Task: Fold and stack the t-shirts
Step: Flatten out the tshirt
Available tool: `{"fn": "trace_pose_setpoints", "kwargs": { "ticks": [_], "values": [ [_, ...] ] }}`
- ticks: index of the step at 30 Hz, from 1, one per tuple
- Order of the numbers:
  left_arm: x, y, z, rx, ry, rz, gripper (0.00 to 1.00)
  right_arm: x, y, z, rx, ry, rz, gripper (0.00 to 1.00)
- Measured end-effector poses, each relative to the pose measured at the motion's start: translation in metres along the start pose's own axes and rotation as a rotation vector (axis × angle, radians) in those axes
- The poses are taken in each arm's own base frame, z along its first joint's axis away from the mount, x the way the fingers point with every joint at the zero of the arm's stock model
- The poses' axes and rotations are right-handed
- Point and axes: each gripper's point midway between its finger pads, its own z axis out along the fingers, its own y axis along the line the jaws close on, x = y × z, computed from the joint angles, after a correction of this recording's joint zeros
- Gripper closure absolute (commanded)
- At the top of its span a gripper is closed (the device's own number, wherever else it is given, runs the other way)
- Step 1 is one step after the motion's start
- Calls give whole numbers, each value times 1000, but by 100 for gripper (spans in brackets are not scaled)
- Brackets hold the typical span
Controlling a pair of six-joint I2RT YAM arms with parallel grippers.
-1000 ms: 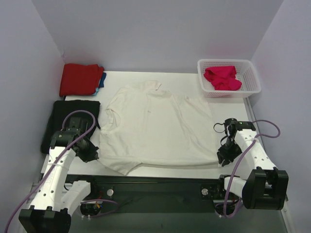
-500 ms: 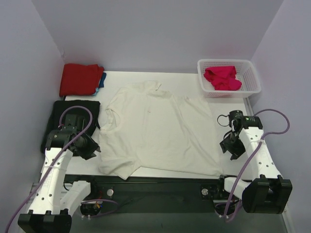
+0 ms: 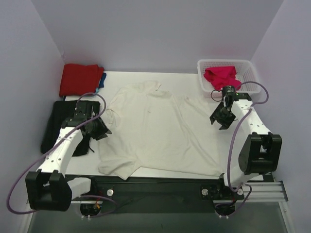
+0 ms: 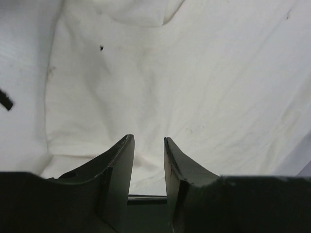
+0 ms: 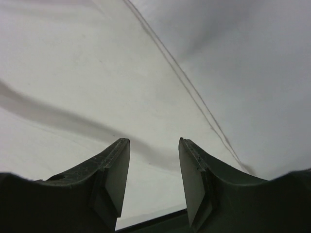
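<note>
Gaping over cream t-shirt (image 3: 160,131): left pincer (image 4: 148,140), right pincer (image 5: 153,141).

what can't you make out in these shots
Blue shirt, top view: only an edge shows beneath the red shirt.
Pink shirt, top view: bunched in the basket, its shape hidden.
Black cloth, top view: partly covered by the left arm; what it is cannot be told.
Both wrist views: close on the cream shirt; which part of it is unclear.

no readable text, no labels, no brands, no numbers anywhere
</note>
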Motion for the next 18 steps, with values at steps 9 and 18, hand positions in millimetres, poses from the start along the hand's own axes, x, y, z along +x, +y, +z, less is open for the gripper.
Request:
{"fn": "trace_pose_setpoints", "kwargs": {
  "ticks": [9, 18],
  "values": [
    [-56, -46, 76, 60, -27, 132, 60, -40, 87, 30, -118, 9, -175, 58],
    [-85, -102, 141, 117, -41, 254, 61, -50, 143, 64, -152, 5, -308, 60]
  ]
}}
